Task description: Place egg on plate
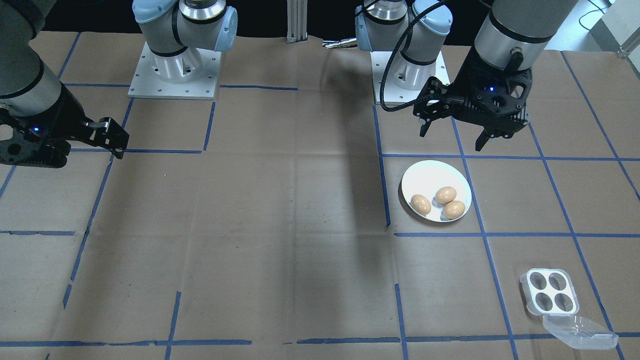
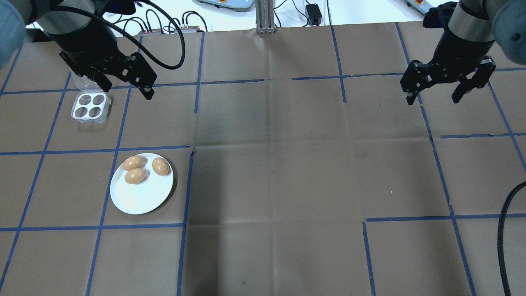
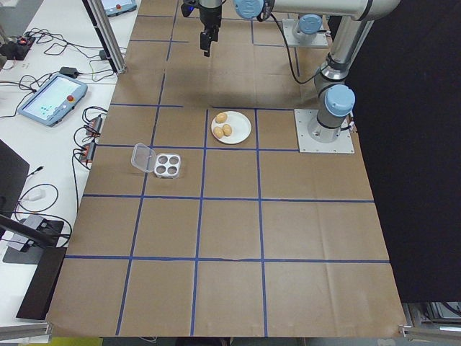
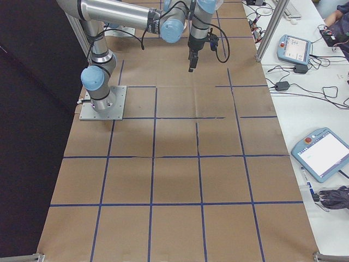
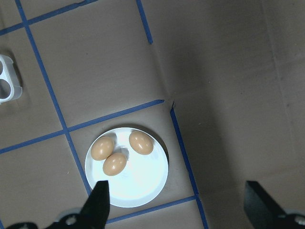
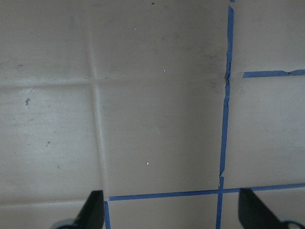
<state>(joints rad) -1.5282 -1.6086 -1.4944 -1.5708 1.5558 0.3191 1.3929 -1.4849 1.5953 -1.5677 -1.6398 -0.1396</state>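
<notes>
The white plate [image 2: 141,199] lies on the brown table in front of the left arm, also seen in the front view [image 1: 429,175] and the left wrist view [image 5: 140,183]. Three brown eggs rest on it: one [image 2: 133,163], a second [image 2: 135,176] touching it, and a third [image 2: 160,166] slightly apart. My left gripper [image 2: 127,92] hangs open and empty high above the table, beyond the plate, in the front view [image 1: 452,139] too. On the far side of the table my right gripper [image 2: 432,100] is open and holds nothing.
A small white four-cup egg tray [image 2: 90,107] with empty cups sits beyond the plate, its clear lid [image 1: 580,332] folded open. Blue tape lines grid the paper-covered table. The arm bases [image 1: 175,70] stand at the robot's edge.
</notes>
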